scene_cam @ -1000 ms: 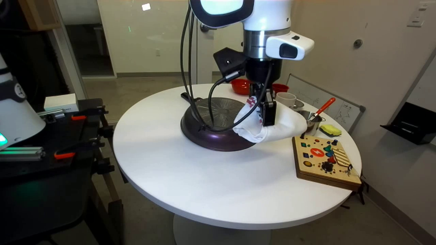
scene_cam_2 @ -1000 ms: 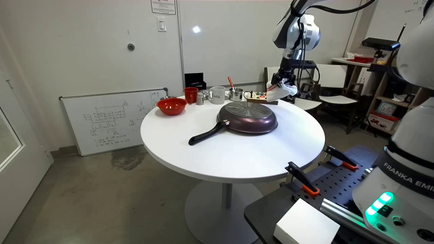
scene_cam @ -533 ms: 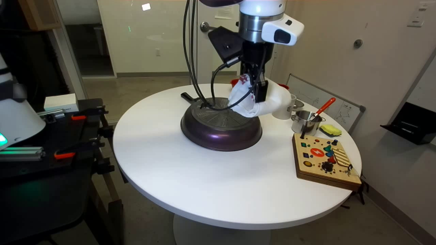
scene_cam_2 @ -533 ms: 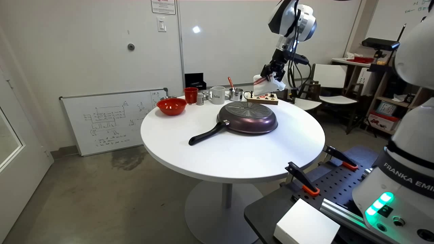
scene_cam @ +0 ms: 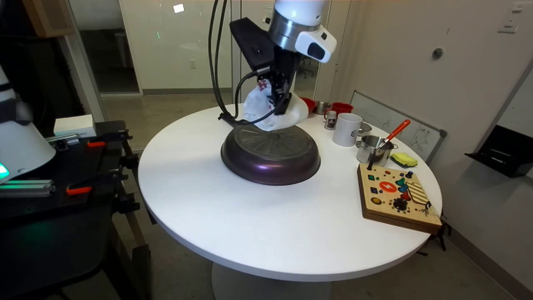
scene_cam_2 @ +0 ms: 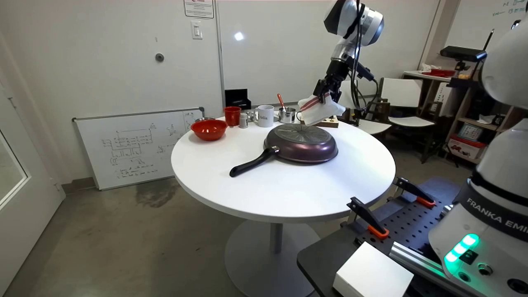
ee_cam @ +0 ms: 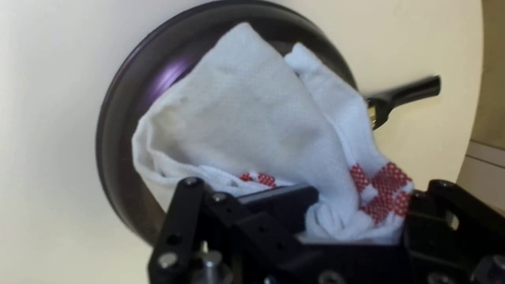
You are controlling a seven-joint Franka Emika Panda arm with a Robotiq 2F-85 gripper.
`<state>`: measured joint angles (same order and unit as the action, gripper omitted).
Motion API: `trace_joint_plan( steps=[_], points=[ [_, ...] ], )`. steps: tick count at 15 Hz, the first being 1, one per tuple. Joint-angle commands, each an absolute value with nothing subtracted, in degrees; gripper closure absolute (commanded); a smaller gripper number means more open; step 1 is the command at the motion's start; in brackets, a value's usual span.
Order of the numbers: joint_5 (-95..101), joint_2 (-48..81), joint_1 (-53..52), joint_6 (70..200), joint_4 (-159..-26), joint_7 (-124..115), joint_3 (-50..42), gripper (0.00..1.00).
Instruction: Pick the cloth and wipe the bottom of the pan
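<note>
Sitting nearest to where I stand, one white box (scene_cam_2: 373,270) shares a black stand (scene_cam_2: 319,262) with two clamps (scene_cam_2: 368,218), each ending in orange. Past them is one round white worktop (scene_cam_2: 247,194). On it one pan (scene_cam_2: 302,143) lies bottom up, dark and purplish, its single black handle (scene_cam_2: 252,164) sticking out to the side. Above that upturned bottom is one black hand (scene_cam_2: 328,95), pinched narrow on a fold of one white cloth (scene_cam_2: 321,112) with red stripes; the cloth hangs tilted over the pan, and in the wrist view it hides much of it. Whether its lower edge touches the pan, I can't tell. Beyond, I count one red bowl (scene_cam_2: 209,130), one small shaker (scene_cam_2: 243,121), one red mug (scene_cam_2: 232,116) and one white mug (scene_cam_2: 265,116), so two mugs in all, then one steel pot (scene_cam_2: 287,115) with one red-handled utensil (scene_cam_2: 281,100) slanting up out of it. Two smaller steel vessels (scene_cam: 322,107) stand partly hidden among them. One yellow sponge (scene_cam: 404,158) lies just beside the pot, and near both is one wooden board (scene_cam: 389,202) fitted with knobs and coloured pieces. Farther off, one whiteboard (scene_cam_2: 140,144) bearing writing leans against the wall (scene_cam_2: 103,62), with one light switch (scene_cam_2: 196,30) fixed higher up, and two white chairs (scene_cam_2: 402,93) stand past the worktop.
</note>
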<state>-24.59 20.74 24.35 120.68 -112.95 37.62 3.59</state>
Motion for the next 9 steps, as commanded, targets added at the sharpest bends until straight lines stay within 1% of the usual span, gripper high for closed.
trace_joint_plan(
  steps=[1,5,8,9],
  points=[
    [-29.49,19.95,23.44,113.93,-114.64,41.98,1.72,0.97],
    [-33.96,20.42,22.92,112.33,-117.00,42.24,0.21,0.97],
    [-36.84,19.43,21.20,120.06,-121.39,42.93,-0.73,0.96],
    [-38.13,19.18,20.78,123.10,-122.43,43.88,-0.70,0.97]
  ],
)
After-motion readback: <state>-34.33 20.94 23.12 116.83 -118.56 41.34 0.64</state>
